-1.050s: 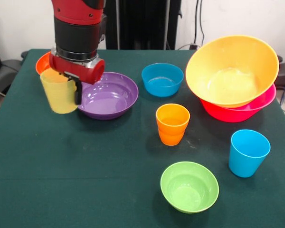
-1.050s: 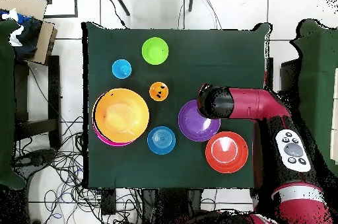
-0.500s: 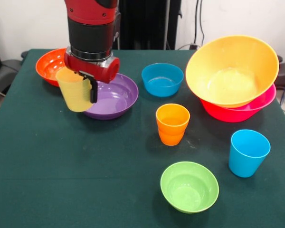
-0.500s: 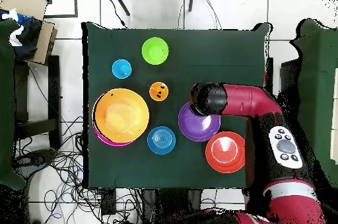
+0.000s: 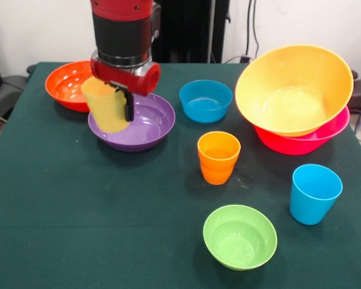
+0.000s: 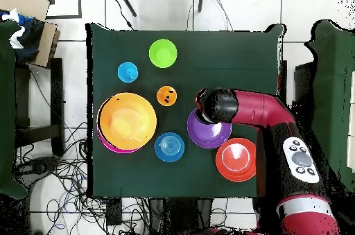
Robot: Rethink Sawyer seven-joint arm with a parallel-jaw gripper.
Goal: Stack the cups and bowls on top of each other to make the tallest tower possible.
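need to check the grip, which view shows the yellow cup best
The front view. There the yellow cup shows its whole side, lifted in front of the purple bowl and held in the claw. In the overhead view the arm covers the cup completely; only part of the purple bowl shows.

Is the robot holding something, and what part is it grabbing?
Yes. The gripper holds the yellow cup by its rim, one dark finger down the outside of the wall. The cup hangs tilted, off the table, in front of the purple bowl.
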